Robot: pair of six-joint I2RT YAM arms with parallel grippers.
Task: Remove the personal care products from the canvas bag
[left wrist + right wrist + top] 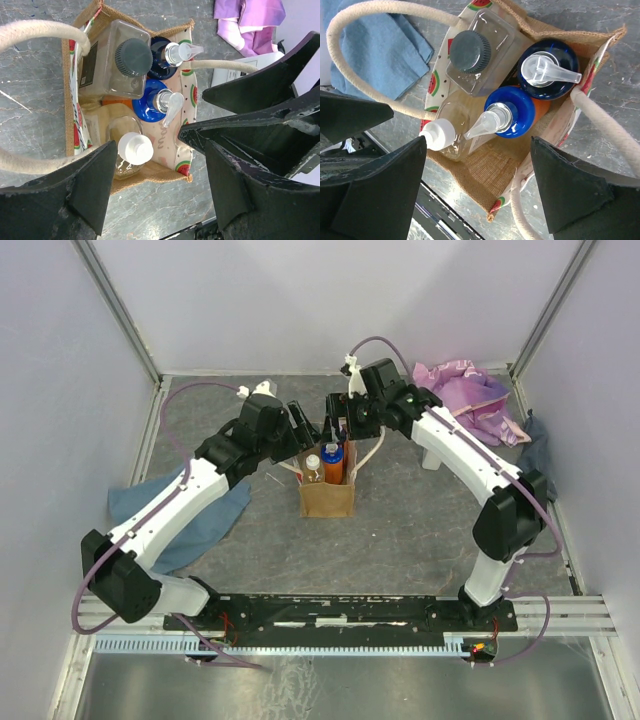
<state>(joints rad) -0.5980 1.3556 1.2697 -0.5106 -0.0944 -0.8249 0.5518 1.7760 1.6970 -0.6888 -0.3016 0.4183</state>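
Observation:
The tan canvas bag stands upright mid-table with its cream handles spread. Inside it stand a grey-capped clear bottle, a dark-capped pump bottle, an orange bottle with a blue pump cap and a white-capped clear bottle. The right wrist view shows the same bag with the grey cap, dark cap, blue cap and white cap. My left gripper hovers open above the bag's left rim, holding nothing. My right gripper hovers open above its right rim, holding nothing.
A blue cloth lies left of the bag under my left arm. A purple-pink cloth sits at the back right corner. Enclosure walls close in the back and both sides. A metal rail runs along the near edge.

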